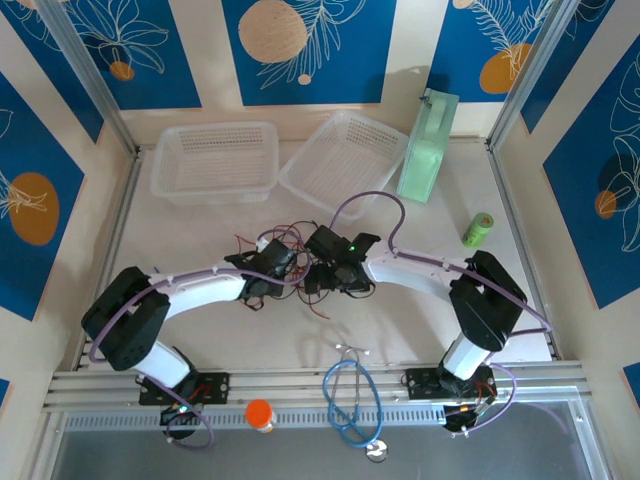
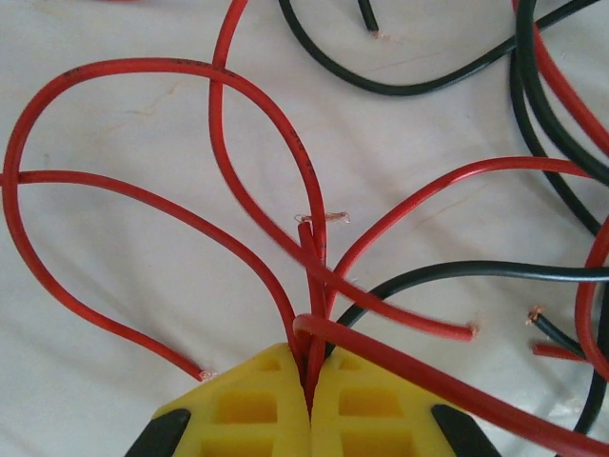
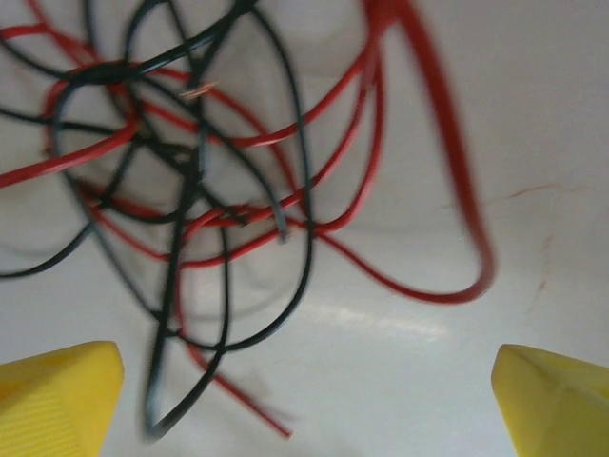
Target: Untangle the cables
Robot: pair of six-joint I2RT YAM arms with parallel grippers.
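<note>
in the top view, the cables (image 1: 288, 238) are seen as a red and black tangle on the white table (image 1: 250, 335), near its middle, between the two grippers. the left gripper (image 1: 272, 262) is set against the tangle from the left and the right gripper (image 1: 322, 272) from the right; how their jaws stand cannot be made out here. two clear baskets (image 1: 215, 160) are placed at the far edge.

in the left wrist view, the yellow fingers (image 2: 252, 409) are pressed together, with several red strands pinched between them. red and black loops are spread over the table beyond.

in the right wrist view, the yellow fingertips (image 3: 57, 395) are held wide apart with nothing gripped. the blurred tangle lies just ahead, and a black loop reaches down between the tips.
</note>
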